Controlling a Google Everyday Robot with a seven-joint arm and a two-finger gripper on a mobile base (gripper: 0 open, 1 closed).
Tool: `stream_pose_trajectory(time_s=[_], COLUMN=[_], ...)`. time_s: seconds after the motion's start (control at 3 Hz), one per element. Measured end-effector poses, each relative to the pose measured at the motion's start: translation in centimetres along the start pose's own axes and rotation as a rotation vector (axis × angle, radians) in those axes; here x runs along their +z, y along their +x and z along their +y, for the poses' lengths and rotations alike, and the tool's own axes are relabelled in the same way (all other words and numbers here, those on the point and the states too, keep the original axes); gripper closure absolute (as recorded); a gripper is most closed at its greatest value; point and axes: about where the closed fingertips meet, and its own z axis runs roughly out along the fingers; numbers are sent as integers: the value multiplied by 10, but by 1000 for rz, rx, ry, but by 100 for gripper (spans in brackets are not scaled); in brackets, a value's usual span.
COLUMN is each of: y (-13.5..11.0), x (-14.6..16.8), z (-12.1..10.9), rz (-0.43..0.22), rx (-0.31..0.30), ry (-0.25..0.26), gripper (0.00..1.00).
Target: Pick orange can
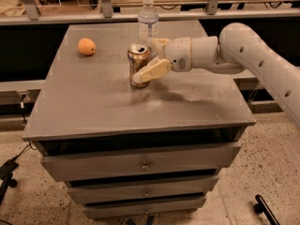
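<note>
The orange can [136, 60] stands upright on the grey cabinet top [103, 102], just in front of the clear plastic bottle [147, 20]. My gripper [144, 63] reaches in from the right and straddles the can. The near finger [152, 71] lies across the can's lower right front. The far finger [158, 44] runs behind the can, next to the bottle. The fingers stand apart around the can, which rests on the top.
A round orange fruit [86, 46] lies at the back left of the top. My white arm [253, 55] spans the right side. Drawers [143, 163] sit below the front edge. A railing and a shelf run behind the cabinet.
</note>
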Motion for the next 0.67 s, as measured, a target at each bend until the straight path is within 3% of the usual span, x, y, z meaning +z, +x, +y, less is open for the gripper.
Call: stream_pose_trajectory(time_s=[0.33, 0.67], y=[-5, -5], x=[-2, 0], z=[2, 3], rz=[11, 10], rx=[-25, -24], ry=[-9, -13], gripper=[0, 18])
